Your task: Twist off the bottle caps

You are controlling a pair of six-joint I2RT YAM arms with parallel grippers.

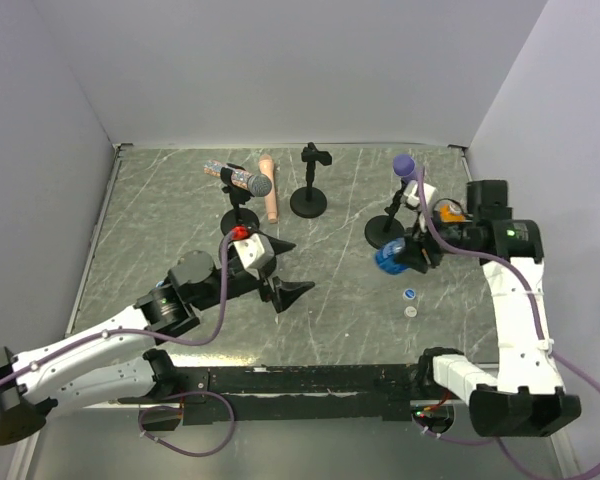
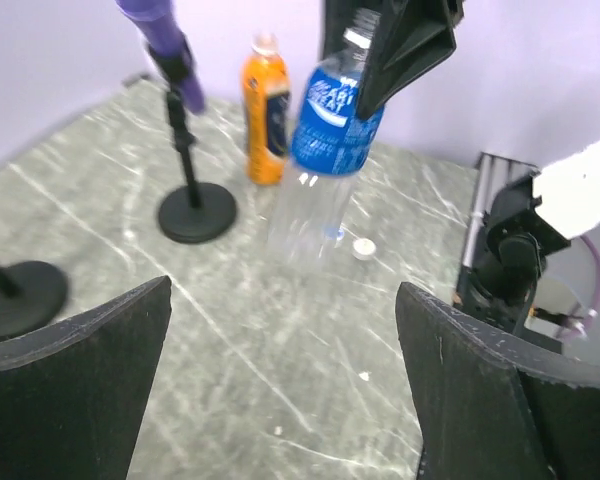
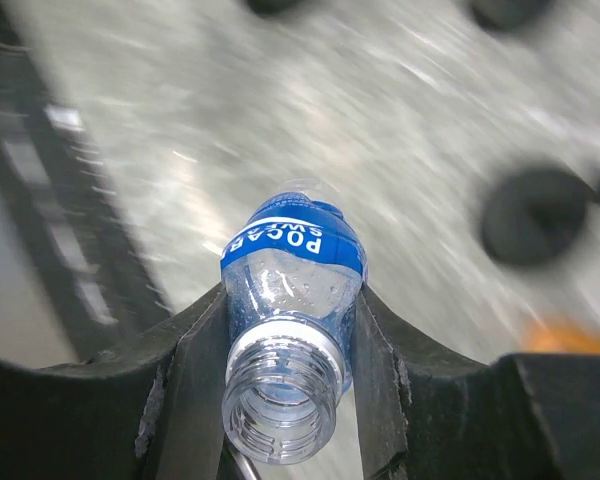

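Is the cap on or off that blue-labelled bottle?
Off: the blue-labelled bottle in the right gripper shows a bare, open mouth.

1. A grey-green marbled table top (image 1: 160, 210) with pale veins spreads below and ahead of the left fingers (image 2: 70, 390).
2. Beneath the right fingers (image 3: 180, 400) the same stone pattern shows, blurred.
3. A plain pale lavender back wall (image 1: 300, 70) rises far beyond both.
4. A matching left wall (image 1: 30, 160) and right wall (image 1: 560, 110) close the sides.
5. A black rail (image 1: 300, 380) runs along the near edge, behind the fingers.
6. The light is soft and even, the shadows faint.
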